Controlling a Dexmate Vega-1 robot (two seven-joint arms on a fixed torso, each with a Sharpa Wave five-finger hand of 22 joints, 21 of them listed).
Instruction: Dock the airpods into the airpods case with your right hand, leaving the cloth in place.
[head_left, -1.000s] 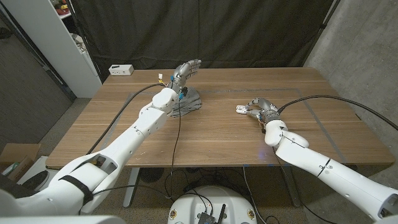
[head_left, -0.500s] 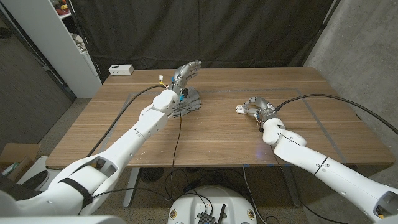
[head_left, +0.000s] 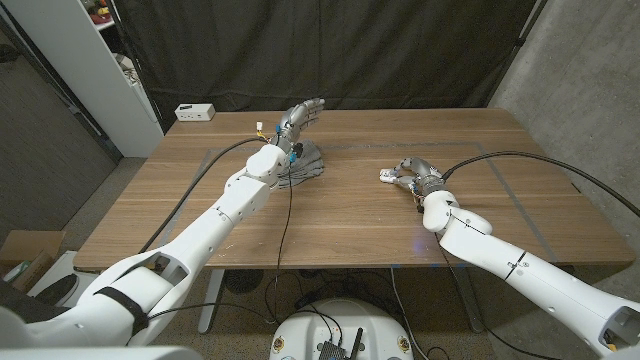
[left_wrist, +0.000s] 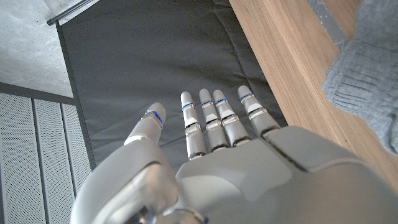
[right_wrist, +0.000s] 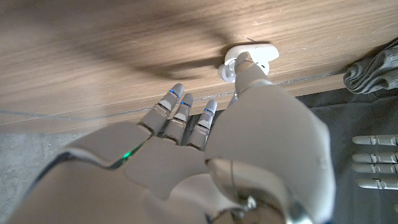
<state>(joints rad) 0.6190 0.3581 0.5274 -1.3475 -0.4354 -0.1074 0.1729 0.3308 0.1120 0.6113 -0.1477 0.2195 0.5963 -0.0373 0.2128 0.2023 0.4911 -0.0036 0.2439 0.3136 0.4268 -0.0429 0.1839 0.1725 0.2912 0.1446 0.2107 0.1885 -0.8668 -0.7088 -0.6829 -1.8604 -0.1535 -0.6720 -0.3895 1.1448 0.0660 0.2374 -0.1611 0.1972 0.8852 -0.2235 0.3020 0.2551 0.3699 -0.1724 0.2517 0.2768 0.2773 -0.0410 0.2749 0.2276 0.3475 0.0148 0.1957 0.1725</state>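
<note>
Head view, surface: brown wooden surface (head_left: 340, 200) with visible grain, taking up the middle of the picture.
Head view, room: dark curtain behind the far edge; grey concrete wall to the right; white shelving unit (head_left: 100, 70) at the left; small white box with dark sockets (head_left: 194, 112) on the far left corner of the surface.
Head view, cloth: crumpled grey knitted cloth (head_left: 305, 165) lies left of centre, toward the far edge.
Head view, left hand: silver left hand (head_left: 300, 115) raised just beyond the cloth, fingers straight and apart, nothing in it.
Head view, right hand: silver right hand (head_left: 418, 173) low over the surface right of centre, well apart from the cloth; fingers bent toward a small white airpods case (head_left: 386, 175) at their tips.
Left wrist view: palm of the left hand (left_wrist: 236, 168) with fingers extended side by side and empty, against the dark curtain; the edge of the surface (left_wrist: 292, 68) and a corner of the cloth (left_wrist: 367, 81) close up, its knit ribbing plain.
Right wrist view: the right hand (right_wrist: 205, 143) seen from behind, one finger lying over the white case (right_wrist: 264, 53), the others curled short of it; whether it grips the case cannot be told. The case sits on the wood (right_wrist: 124, 56). The cloth (right_wrist: 373, 68) and the left hand's fingertips (right_wrist: 373, 162) appear at the edge.
</note>
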